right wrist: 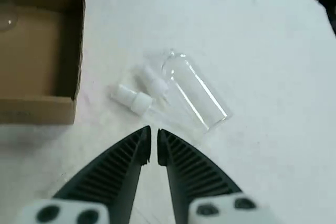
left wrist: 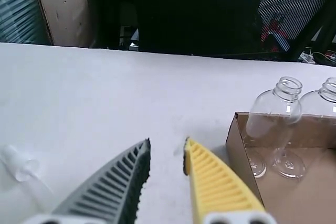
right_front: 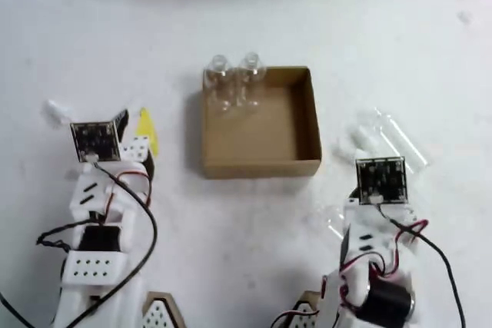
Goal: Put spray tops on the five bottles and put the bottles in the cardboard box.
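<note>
No legible text, labels or nos. anywhere.

White table point(right_front: 246, 28), open square brown cardboard box point(right_front: 314, 120) at centre, two clear uncapped plastic bottles point(right_front: 221, 82) upright in its far-left corner, further clear bottles point(right_front: 400, 140) lying right of the box, white left arm point(right_front: 96, 190) and white right arm point(right_front: 377, 220) at the near edge.

Bright and even from overhead, washing the white surface point(right_front: 246, 28) almost to glare toward its far edge. Faint, soft shadows along the outer walls of the cardboard box point(right_front: 261, 165). Small glints on the clear bottles point(right_front: 220, 82); dark beyond the far edge.
</note>
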Robot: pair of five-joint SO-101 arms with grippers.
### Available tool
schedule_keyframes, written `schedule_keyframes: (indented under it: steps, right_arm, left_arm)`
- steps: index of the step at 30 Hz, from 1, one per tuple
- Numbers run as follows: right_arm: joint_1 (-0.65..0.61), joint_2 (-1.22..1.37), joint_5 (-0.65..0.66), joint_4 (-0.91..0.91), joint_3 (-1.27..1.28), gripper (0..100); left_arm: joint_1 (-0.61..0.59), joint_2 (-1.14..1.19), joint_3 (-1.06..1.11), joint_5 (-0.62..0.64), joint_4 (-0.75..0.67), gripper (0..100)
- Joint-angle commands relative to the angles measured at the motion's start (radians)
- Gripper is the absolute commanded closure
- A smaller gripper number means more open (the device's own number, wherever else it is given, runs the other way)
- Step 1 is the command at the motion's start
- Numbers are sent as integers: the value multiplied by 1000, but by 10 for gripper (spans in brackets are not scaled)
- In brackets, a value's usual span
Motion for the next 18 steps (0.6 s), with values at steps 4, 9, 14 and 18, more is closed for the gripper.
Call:
schedule_keyframes:
  steps: [4,9,14,18]
  right_arm:
    - [-41,-41,11,-30,207,981]
    - [-97,-35,5,-36,319,981]
    - [-177,-35,6,-48,460,982]
    - [-180,-31,5,-44,460,982]
  left_arm:
    - [-15,-19,-80,-17,8,895]
    - [-5,-19,-143,-172,35,897]
    - [-79,-41,-141,-436,163,982]
    - [-171,-139,-147,-476,276,970]
